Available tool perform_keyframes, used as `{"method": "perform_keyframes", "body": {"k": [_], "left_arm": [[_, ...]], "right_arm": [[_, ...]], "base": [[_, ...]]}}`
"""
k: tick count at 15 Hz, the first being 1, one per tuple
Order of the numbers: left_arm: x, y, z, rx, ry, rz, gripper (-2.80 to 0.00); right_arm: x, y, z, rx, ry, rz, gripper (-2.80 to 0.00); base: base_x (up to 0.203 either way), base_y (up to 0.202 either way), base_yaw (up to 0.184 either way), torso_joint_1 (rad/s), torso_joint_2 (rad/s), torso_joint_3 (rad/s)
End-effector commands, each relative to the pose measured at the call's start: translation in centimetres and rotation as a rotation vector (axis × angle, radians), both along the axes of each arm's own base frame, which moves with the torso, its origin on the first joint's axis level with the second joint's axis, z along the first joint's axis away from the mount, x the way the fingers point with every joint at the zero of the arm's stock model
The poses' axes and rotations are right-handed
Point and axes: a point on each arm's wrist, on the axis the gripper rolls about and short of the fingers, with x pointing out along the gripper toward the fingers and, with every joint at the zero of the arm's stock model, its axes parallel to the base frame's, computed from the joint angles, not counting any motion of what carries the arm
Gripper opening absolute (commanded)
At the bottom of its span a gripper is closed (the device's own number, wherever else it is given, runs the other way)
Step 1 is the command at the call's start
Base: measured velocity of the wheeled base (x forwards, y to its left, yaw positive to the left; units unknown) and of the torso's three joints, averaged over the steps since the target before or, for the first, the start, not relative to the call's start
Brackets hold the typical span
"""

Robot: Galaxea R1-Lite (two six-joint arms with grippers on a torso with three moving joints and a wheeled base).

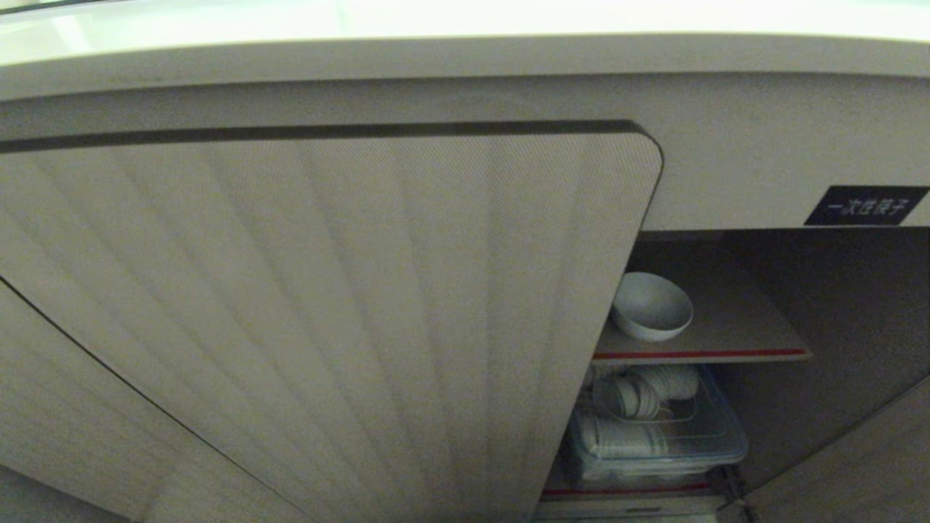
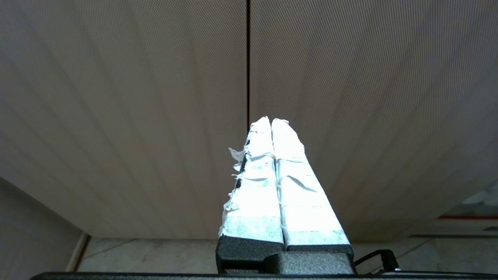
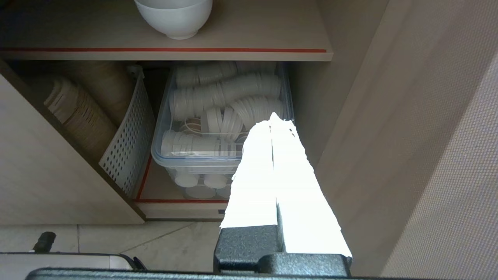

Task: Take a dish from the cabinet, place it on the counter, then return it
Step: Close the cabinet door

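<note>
The dish point(image 1: 652, 306), a small white bowl, stands on the red-edged upper shelf point(image 1: 734, 354) inside the open cabinet; in the right wrist view the dish point(image 3: 175, 17) shows from slightly above on the same shelf point(image 3: 249, 49). A ribbed beige cabinet door point(image 1: 349, 312) fills the left of the head view. The counter point(image 1: 465, 22) runs as a bright strip along the top. My right gripper point(image 3: 274, 118), white-taped, is shut and empty, low in front of the opening and apart from the dish. My left gripper point(image 2: 271, 121) is shut and empty, facing closed ribbed doors point(image 2: 155, 97). Neither arm shows in the head view.
On the lower shelf a clear plastic box point(image 3: 194, 155) holds stacked white lids or cups, the box point(image 1: 654, 436) also seen from above. A perforated white basket point(image 3: 130, 136) with brown stacks stands beside it. A black label point(image 1: 866, 205) sits above the opening. The open right door point(image 3: 428, 155) is close by.
</note>
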Motion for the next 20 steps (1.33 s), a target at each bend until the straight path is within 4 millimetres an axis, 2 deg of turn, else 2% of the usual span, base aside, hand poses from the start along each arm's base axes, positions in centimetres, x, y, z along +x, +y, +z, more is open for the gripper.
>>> {"method": "perform_keyframes", "body": {"k": [1,20], "left_arm": [[0.0,0.0,0.0,0.0,-0.001,0.001,-2.8],[0.0,0.0,0.0,-0.002,-0.001,0.002,-2.8]], "right_arm": [[0.02,0.0,0.07,0.0,-0.006,0.001,-2.8],[0.02,0.01,0.08,0.013,-0.008,0.004,-2.8]], "base": [[0.0,0.0,0.0,0.0,0.0,0.0],[0.0,0.0,0.0,0.0,0.0,0.0]]}}
